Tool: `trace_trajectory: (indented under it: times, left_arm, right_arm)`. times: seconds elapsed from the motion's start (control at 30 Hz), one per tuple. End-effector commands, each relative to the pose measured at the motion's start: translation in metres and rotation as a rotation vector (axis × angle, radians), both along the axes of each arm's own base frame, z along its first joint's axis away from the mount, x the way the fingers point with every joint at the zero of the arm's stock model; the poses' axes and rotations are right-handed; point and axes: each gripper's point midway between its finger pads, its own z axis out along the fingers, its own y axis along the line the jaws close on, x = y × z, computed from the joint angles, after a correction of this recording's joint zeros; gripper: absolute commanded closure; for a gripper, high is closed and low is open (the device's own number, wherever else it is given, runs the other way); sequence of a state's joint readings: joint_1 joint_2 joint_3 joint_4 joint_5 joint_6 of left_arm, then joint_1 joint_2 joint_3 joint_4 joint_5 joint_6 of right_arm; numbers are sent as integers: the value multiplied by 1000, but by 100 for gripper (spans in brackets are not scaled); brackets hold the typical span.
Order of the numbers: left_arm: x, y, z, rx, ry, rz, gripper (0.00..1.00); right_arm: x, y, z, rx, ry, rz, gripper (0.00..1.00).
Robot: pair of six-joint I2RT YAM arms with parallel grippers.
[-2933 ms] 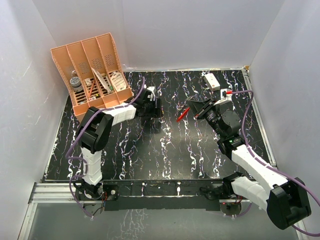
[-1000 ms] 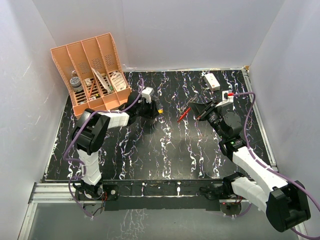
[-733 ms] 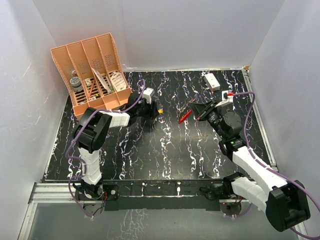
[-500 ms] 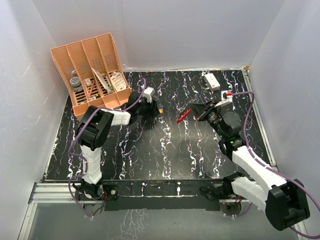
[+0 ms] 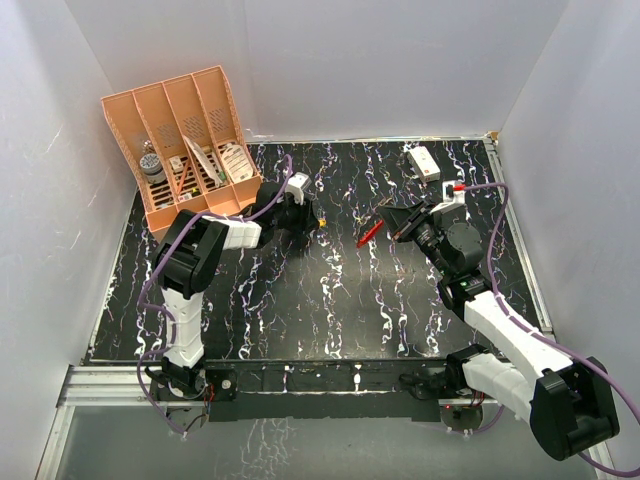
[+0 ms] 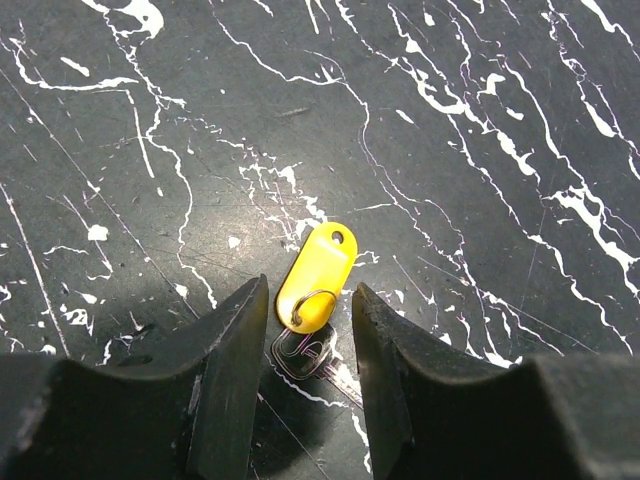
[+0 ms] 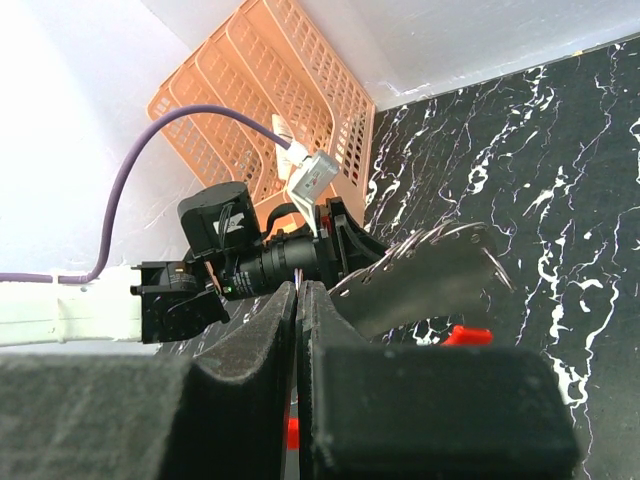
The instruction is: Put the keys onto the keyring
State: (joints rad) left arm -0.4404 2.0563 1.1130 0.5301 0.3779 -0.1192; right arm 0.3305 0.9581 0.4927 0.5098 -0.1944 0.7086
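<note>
While a wide stretch of table (image 5: 330, 320) separates your arms, your right hand (image 5: 386, 224) is clamped on the red keyring (image 5: 368, 233). Your left hand (image 6: 308, 295), jaws narrowly apart, straddles the yellow-tagged key (image 6: 318, 280) lying flat. Beyond, orange organizer (image 5: 185, 140) and white box (image 5: 423, 160) line the far edge.

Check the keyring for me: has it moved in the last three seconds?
No, not noticeably. The keyring, pinched in the right end effector, sits at the same spot relative to the white box, nearer the arms and left of it.
</note>
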Motion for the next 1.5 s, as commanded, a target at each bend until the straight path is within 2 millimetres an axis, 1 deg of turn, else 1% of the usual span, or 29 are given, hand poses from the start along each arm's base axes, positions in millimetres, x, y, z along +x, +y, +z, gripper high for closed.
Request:
trace_trajectory:
  times: [0.0, 0.27, 0.5, 0.63, 0.77, 0.97, 1.07, 1.13, 1.23, 1.4, 1.47]
  left_arm:
    - [-2, -5, 7, -19, -37, -53, 63]
    - [-12, -5, 4, -37, -23, -74, 64]
    - [-18, -4, 8, -46, -28, -73, 67]
    - [-18, -6, 8, -56, -30, -82, 71]
    - [-18, -7, 9, -65, -31, -88, 77]
    - [-16, -9, 11, -72, -40, -90, 84]
    - [-15, -9, 13, -74, -45, -86, 92]
    - [-16, -8, 15, -78, -47, -80, 100]
    - [-20, -6, 18, -85, -49, -74, 100]
    - [-33, -2, 25, -109, -45, -70, 100]
    - [-36, 2, 32, -114, -59, -49, 100]
  right_arm:
    - [-1, -1, 22, 22, -82, 3, 100]
    - [-1, -2, 19, 22, -77, -1, 100]
    - [-1, -3, 17, 23, -75, -2, 100]
    - [-2, -4, 16, 23, -74, -2, 100]
    - [-2, -4, 16, 24, -75, -5, 100]
    - [-2, -5, 14, 23, -70, -6, 100]
    - [-2, -5, 14, 23, -70, -5, 100]
    - [-1, -5, 13, 24, -68, -5, 100]
    - [-1, -5, 13, 25, -67, -3, 100]
    - [-1, -4, 11, 25, -65, -1, 100]
    - [-1, -4, 11, 26, -64, 0, 100]
